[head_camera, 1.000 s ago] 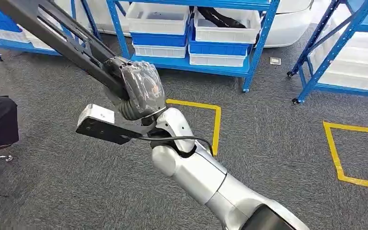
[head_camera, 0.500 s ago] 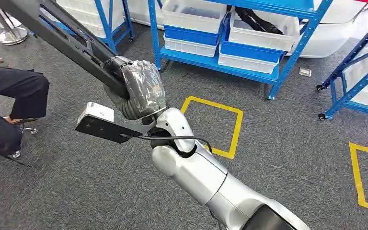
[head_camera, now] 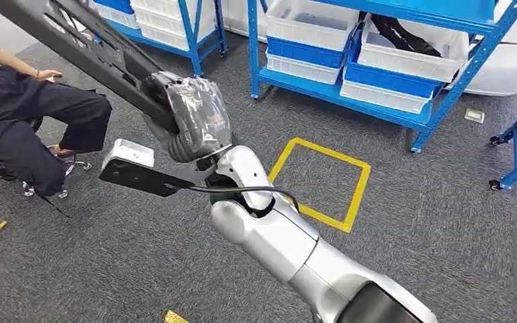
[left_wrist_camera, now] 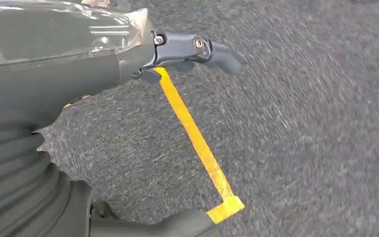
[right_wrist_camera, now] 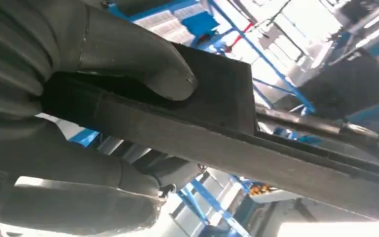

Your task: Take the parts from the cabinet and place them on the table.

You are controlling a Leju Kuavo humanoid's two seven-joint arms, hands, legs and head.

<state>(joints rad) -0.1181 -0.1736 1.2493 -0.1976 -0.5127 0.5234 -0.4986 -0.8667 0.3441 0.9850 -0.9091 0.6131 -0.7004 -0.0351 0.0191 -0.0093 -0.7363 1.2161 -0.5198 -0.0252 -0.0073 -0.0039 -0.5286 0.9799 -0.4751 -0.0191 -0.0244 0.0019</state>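
The right hand (head_camera: pixel 192 124), wrapped in clear plastic, was raised over grey carpet (head_camera: pixel 417 222), its fingers (right_wrist_camera: pixel 128 54) closed tight around one end of a long black part (head_camera: pixel 74 40). The part ran up and away to the left, out of the head view. In the right wrist view the thumb pressed on its flat upper face. The left hand (left_wrist_camera: pixel 54 54) hung above the carpet near a strip of yellow tape (left_wrist_camera: pixel 192 133); one dark finger stuck out and held nothing, and whether the rest were spread could not be told. Behind stood a blue rack (head_camera: pixel 437 23) holding white and blue bins (head_camera: pixel 316 30); one bin (head_camera: pixel 410 50) held dark curved pieces. A seated person (head_camera: pixel 27 128) was at the left
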